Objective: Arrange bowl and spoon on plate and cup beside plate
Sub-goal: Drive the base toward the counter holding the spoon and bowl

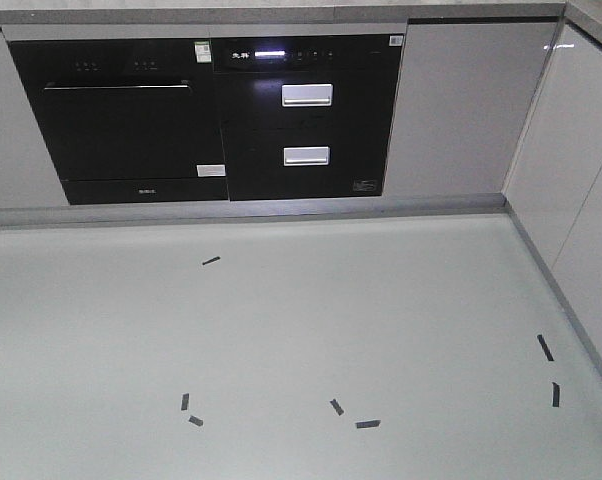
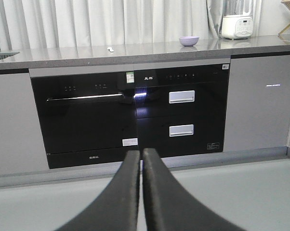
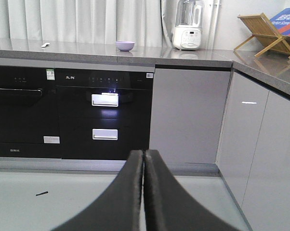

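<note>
A small lavender bowl [image 2: 189, 41] [image 3: 125, 45] sits on the grey countertop [image 2: 150, 50] far ahead, above the black built-in appliances. To its left on the same counter lies a small pale spoon [image 2: 111, 48] [image 3: 45, 45]. The plate and the cup are out of view. My left gripper [image 2: 141, 153] is shut with nothing between its fingers, high over the floor and far short of the counter. In the same way, my right gripper [image 3: 144, 153] is shut and empty. Neither gripper shows in the front view.
Black oven and drawer fronts [image 1: 221, 120] fill the cabinet wall ahead. Grey cabinets [image 1: 581, 200] run along the right side. Short black tape marks [image 1: 367, 424] dot the pale floor. A white blender [image 3: 187, 26] and a wooden rack [image 3: 265, 31] stand on the counter.
</note>
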{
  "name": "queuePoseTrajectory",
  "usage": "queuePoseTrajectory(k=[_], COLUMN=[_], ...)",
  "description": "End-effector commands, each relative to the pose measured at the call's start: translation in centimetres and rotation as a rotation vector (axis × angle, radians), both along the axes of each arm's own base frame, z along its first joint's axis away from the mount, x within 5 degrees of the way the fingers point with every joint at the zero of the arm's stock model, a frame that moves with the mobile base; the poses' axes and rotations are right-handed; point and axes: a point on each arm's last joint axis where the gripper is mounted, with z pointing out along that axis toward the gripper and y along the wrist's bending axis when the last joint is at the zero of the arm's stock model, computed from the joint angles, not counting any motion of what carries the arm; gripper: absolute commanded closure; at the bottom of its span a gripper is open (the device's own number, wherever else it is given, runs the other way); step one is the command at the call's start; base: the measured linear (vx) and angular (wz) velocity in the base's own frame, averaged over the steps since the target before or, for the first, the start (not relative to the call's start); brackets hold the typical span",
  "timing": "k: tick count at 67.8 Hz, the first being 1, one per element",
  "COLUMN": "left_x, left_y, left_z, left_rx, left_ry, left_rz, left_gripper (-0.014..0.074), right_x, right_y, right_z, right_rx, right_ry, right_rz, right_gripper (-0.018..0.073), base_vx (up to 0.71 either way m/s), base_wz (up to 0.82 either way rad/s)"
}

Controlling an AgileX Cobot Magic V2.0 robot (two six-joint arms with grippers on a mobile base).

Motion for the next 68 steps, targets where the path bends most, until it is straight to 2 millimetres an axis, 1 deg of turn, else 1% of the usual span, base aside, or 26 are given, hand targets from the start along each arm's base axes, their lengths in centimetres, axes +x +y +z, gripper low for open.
queuePoseTrajectory(k=[1, 68], left_x=[-0.2, -0.2], left_y=[-0.02, -0.02], left_z=[1.63, 1.63], left_rx=[-0.011, -0.011], left_ry=[-0.11, -0.11], left_rz=[-0.006, -0.006], left_gripper=[0.0603, 0.0603], right_x=[-0.13, -0.13], right_y=[-0.07, -0.07], right_z=[0.77, 0.77], right_rx=[-0.01, -0.01], right_ry=[-0.092, -0.092], right_rz=[-0.011, -0.011], right_gripper=[0.0564, 0.0564], base_vx=[0.0, 0.01], base_wz=[0.0, -0.02])
